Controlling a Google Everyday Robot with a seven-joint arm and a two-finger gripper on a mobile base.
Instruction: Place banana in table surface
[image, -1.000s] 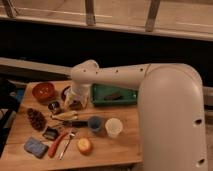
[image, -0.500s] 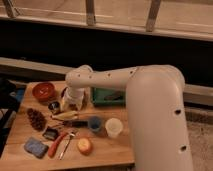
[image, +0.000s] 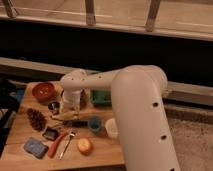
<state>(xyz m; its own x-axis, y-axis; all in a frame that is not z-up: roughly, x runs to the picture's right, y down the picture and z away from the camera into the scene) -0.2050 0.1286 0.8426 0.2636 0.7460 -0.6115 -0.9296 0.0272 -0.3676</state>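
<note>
Apparently the working end has moved a little over the last second: the gripper (image: 70, 106) hangs over the left-middle part of the table (image: 75, 161), lower than it was, while the thick white arm behind it has shifted slightly to the left. The jaws stand apart, and nothing seems to be clamped between them. The banana (image: 66, 118) lies flat on the wood just below and in front of the gripper, in the same spot as a moment ago, pale and slightly curved, between the dark cluster (image: 36, 119) toward the left edge and the blue cup (image: 94, 124). Whether a fingertip touches it cannot be told. The fruit rests on the bare boards and not in the green tray (image: 100, 97) near the back edge or the red bowl (image: 43, 91) at the back left corner, and it has yet to be picked up. What remains, by my reading, is to get the jaws around the banana and close on it. A sideways drag could roll the banana toward the apple (image: 85, 145) or the red-handled tool (image: 56, 145) nearer the front edge.
</note>
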